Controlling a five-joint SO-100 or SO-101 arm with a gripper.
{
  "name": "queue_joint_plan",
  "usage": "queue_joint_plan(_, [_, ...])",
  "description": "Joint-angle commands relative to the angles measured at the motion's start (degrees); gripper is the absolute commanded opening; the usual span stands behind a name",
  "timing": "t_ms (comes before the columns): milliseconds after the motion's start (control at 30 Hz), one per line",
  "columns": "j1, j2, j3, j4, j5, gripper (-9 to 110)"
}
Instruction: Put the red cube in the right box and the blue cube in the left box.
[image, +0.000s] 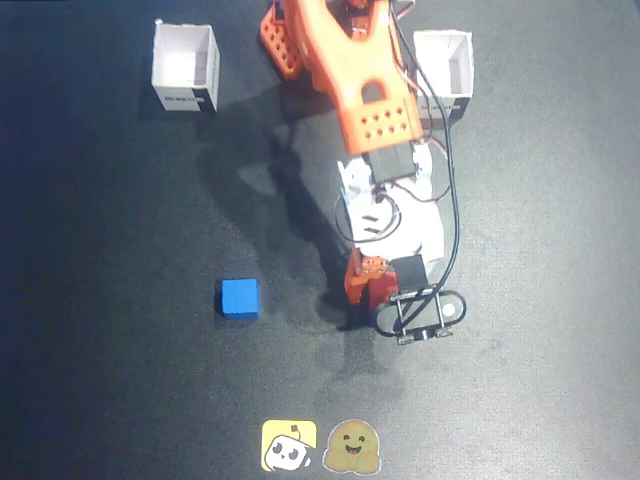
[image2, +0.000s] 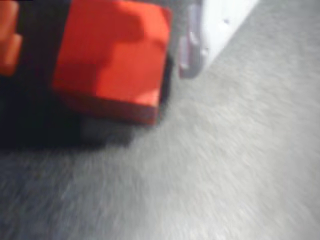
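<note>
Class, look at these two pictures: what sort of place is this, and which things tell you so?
Probably a hobby robot-learning tabletop: a dark mat holding only two white boxes, a blue cube, a red cube and cartoon stickers beneath an orange arm.

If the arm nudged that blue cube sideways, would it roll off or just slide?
The blue cube would probably slide rather than roll: its faces look flat and it sits square on the dark table. It looks small and solid, so it is likely light and stiff. Its matte faces suggest it is not very slippery.

Dim fixed view – shadows left of arm (image: 350, 70) – blurred wrist view.
</note>
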Motion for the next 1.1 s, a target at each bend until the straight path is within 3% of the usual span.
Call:
queue_joint_plan(0, [-0.6,-0.9,-4.7,-1.1,0.7,24])
queue_joint_plan(633, [0.2,-3.6,-4.4,-3.3,0.7,8])
queue_joint_plan(1067, [5.9,7.6,-7.6,11.2,-4.1,8])
